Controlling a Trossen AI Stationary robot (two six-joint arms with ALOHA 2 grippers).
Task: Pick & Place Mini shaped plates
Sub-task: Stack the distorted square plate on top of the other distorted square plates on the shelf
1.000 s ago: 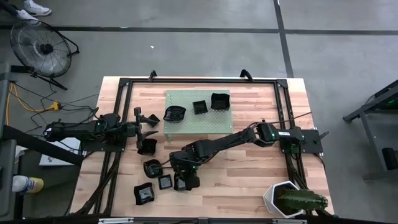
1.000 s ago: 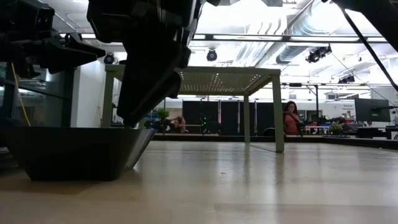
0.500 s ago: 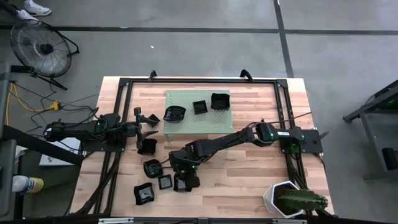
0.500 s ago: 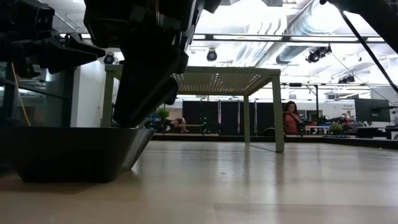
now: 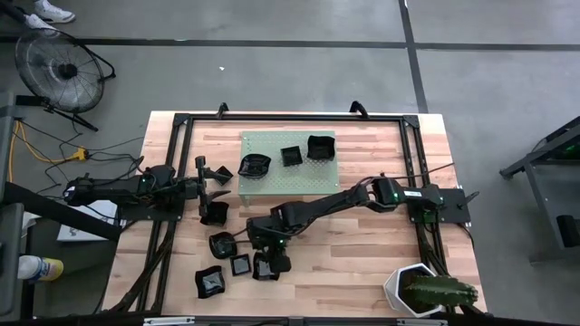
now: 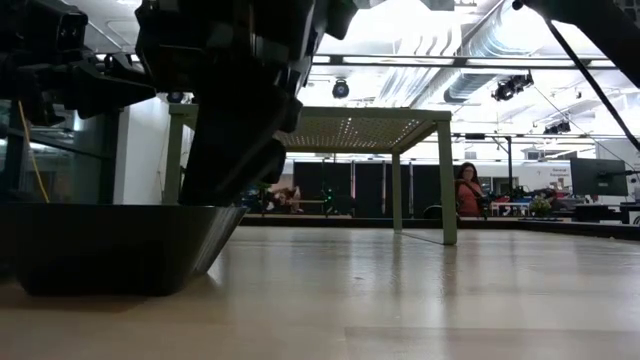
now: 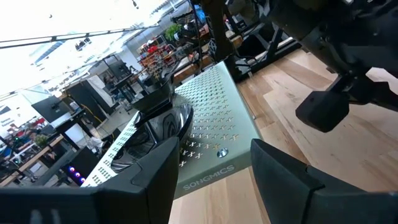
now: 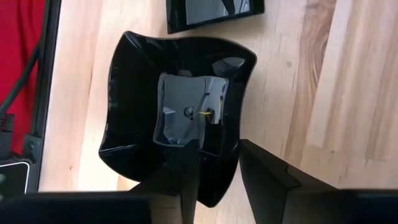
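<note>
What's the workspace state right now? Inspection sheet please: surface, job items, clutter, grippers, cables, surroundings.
Surface: wooden table with a black frame and a green perforated stand.
Job's things: three black dishes on the stand; others grouped on the wood near the table's front left.
Clutter: white plant pot at the front right corner.
Grippers: right gripper low over a wavy-edged dish, one finger over its rim, not shut on it; left gripper open, empty, beside the stand.
Cables: yellow cable on the floor at left.
Surroundings: floor fan; a person far behind.
</note>
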